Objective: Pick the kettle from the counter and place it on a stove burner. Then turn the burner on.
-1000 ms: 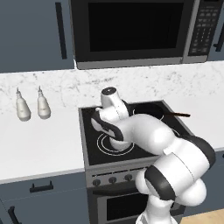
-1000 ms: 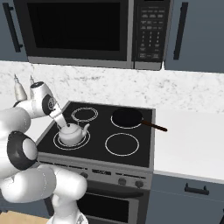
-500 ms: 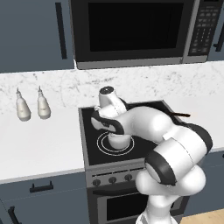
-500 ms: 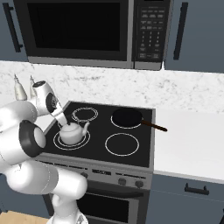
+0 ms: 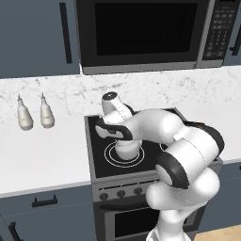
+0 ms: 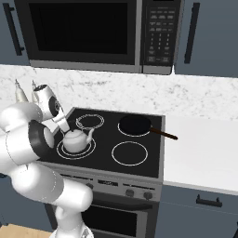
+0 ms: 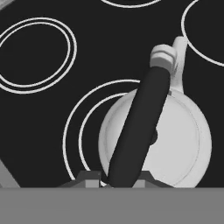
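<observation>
now the gripper is clamped on the black handle of the kettle, which sits over the big double-ring burner at the front of the stove. best to settle it squarely inside the rings, then let go gently before reaching for a knob.

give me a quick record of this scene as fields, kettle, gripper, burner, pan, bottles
kettle: upright on the front left burner, spout toward the stove's middle
gripper: shut on the kettle's black handle
burner: large double ring, kettle sits inside it
pan: dark, on the back right burner, handle pointing right
bottles: two pale ones side by side on the counter, left of the stove
stove knobs: untouched in a row on the front panel
</observation>
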You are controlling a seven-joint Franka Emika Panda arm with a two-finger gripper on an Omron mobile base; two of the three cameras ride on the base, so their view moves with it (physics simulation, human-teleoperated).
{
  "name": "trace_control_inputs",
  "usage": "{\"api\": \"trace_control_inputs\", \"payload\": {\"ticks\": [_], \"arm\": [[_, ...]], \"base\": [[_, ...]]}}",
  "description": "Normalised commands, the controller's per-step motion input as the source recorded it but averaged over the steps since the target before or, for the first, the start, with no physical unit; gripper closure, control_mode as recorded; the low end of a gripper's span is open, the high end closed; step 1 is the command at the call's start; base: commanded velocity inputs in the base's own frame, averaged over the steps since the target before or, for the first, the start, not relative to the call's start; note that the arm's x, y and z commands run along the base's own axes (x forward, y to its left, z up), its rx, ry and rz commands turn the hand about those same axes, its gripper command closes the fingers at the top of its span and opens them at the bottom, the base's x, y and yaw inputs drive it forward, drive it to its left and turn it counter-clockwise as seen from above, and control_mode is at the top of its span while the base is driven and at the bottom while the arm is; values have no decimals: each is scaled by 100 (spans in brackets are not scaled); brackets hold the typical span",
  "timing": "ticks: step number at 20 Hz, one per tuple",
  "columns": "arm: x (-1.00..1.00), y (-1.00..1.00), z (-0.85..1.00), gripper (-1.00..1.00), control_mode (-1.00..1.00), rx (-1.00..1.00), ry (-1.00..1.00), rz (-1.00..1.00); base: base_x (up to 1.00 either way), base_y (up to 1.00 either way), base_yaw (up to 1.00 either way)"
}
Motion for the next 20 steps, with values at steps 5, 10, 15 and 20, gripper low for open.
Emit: {"api": "trace_control_inputs", "payload": {"ticks": [5, 10, 15, 20], "arm": [[0, 0, -17, 100, -100, 0, 0, -3], [-7, 0, -15, -100, -100, 0, 0, -3], [-17, -6, -3, -100, -100, 0, 0, -1], [-26, -2, 0, -100, -100, 0, -1, 0]], "base": [[0, 0, 0], [0, 0, 0], [0, 0, 0], [0, 0, 0]]}}
